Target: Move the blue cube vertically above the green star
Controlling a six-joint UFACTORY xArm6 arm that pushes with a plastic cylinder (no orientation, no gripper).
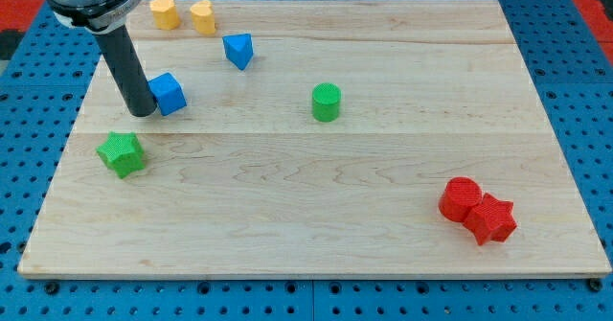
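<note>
The blue cube (169,93) lies on the wooden board (316,196) at the upper left. The green star (121,153) lies below it and a little to the view's left. My tip (143,112) rests on the board right at the cube's left side, touching or nearly touching it. The rod rises from there toward the view's top left.
A blue triangular block (238,50) lies up and right of the cube. Two yellow blocks (164,12) (202,17) sit near the top edge. A green cylinder (327,102) is near the middle. A red cylinder (461,199) and a red star (492,218) touch at the lower right.
</note>
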